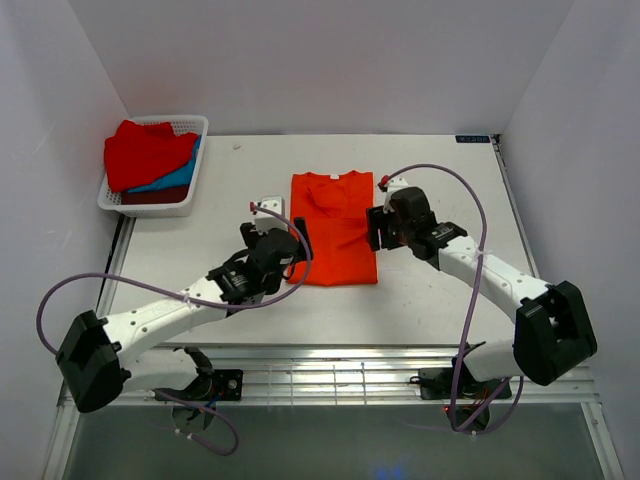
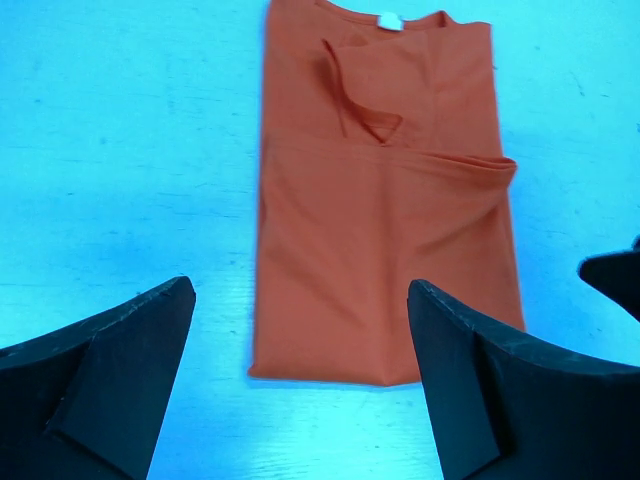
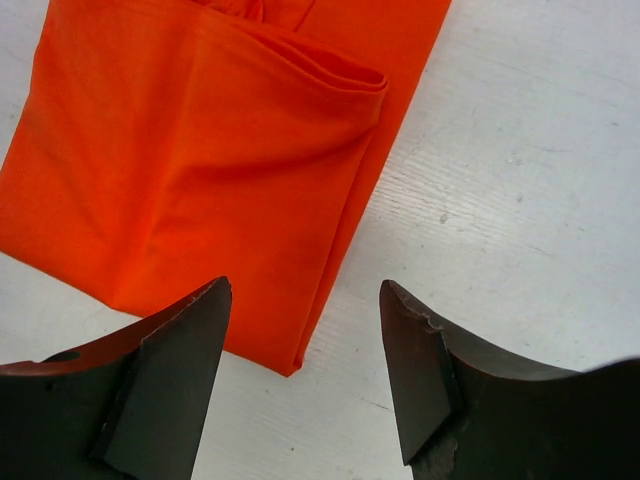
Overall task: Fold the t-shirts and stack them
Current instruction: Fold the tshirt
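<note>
The bright orange-red t-shirt (image 1: 333,228) lies flat mid-table, its lower part folded up toward the collar into a broad rectangle, collar at the far end. It shows in the left wrist view (image 2: 385,200) and the right wrist view (image 3: 190,150). My left gripper (image 1: 297,242) is open and empty beside the shirt's left edge; in its own view (image 2: 300,330) the shirt's near edge lies between its fingers. My right gripper (image 1: 374,228) is open and empty at the shirt's right edge, its own view (image 3: 305,330) showing the near right corner. Red (image 1: 145,150), blue (image 1: 180,176) and dark maroon (image 1: 150,198) t-shirts lie in the basket.
A white lattice basket (image 1: 195,125) stands at the table's far left corner. White walls close in the back and both sides. A metal rail (image 1: 330,375) runs along the near edge by the arm bases.
</note>
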Robot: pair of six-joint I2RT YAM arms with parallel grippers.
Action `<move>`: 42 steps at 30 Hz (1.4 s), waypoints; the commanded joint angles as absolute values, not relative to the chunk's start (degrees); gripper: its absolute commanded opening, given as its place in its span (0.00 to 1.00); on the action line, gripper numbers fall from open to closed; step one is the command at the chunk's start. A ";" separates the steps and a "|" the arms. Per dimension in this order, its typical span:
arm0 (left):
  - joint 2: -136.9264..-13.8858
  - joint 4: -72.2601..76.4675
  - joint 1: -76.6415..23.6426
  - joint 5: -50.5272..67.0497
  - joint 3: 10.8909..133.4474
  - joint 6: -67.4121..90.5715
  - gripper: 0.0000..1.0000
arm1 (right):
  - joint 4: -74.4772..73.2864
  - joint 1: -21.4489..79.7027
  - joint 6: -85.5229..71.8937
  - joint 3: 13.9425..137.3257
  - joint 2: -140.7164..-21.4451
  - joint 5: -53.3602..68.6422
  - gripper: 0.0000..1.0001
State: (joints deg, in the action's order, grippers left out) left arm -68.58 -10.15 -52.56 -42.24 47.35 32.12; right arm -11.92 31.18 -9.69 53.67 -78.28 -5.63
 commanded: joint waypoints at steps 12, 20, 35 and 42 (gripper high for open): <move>-74.34 3.69 -39.82 -21.01 38.49 28.65 0.93 | -10.72 33.40 -18.45 50.19 -80.77 -5.45 0.68; -80.15 5.19 -39.64 -18.19 37.88 31.11 0.94 | -9.76 33.93 -20.39 46.15 -81.74 -5.10 0.68; -83.05 5.62 -39.64 -17.05 34.63 34.80 0.93 | -6.51 35.42 -22.76 41.49 -84.73 -4.48 0.62; -84.20 4.84 -39.64 -17.14 34.63 36.21 0.89 | -5.01 35.33 -22.68 42.36 -86.74 -3.34 0.56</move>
